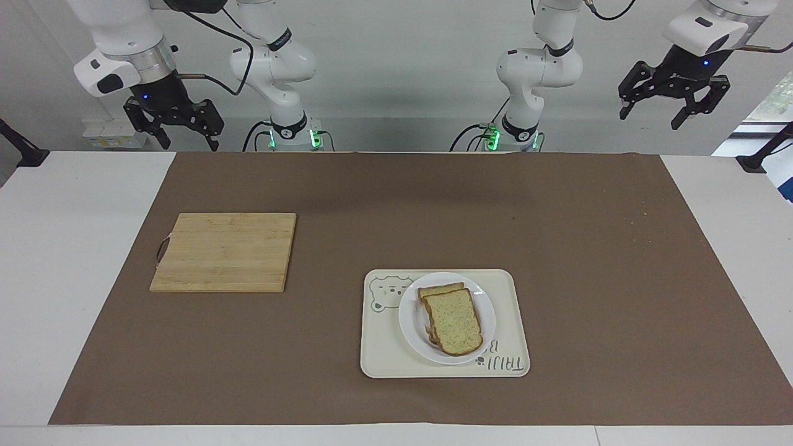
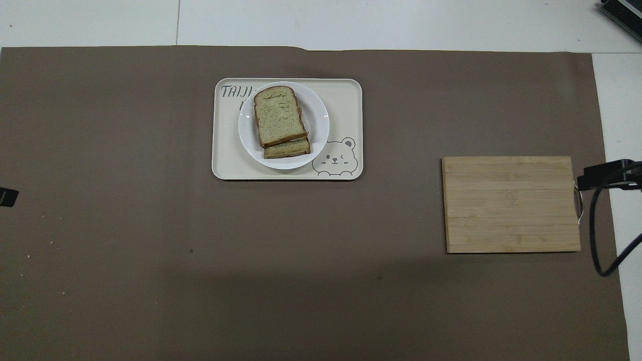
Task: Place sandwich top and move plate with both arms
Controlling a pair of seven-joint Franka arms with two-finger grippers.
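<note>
The sandwich top (image 1: 455,321) (image 2: 279,115), a speckled bread slice with a brown crust, lies on another slice on the white plate (image 1: 412,322) (image 2: 318,131). The lower slice sticks out toward the robots. My left gripper (image 1: 657,114) is open and empty, high in the air at the left arm's end of the table; only its tip (image 2: 7,197) shows in the overhead view. My right gripper (image 1: 189,141) is open and empty, raised at the right arm's end, and it waits there; its tip (image 2: 604,173) shows beside the board.
The plate stands on a cream tray (image 1: 381,347) (image 2: 225,150) with a bear drawing. A wooden cutting board (image 1: 226,251) (image 2: 511,203) lies toward the right arm's end. A brown mat (image 1: 588,279) covers the table.
</note>
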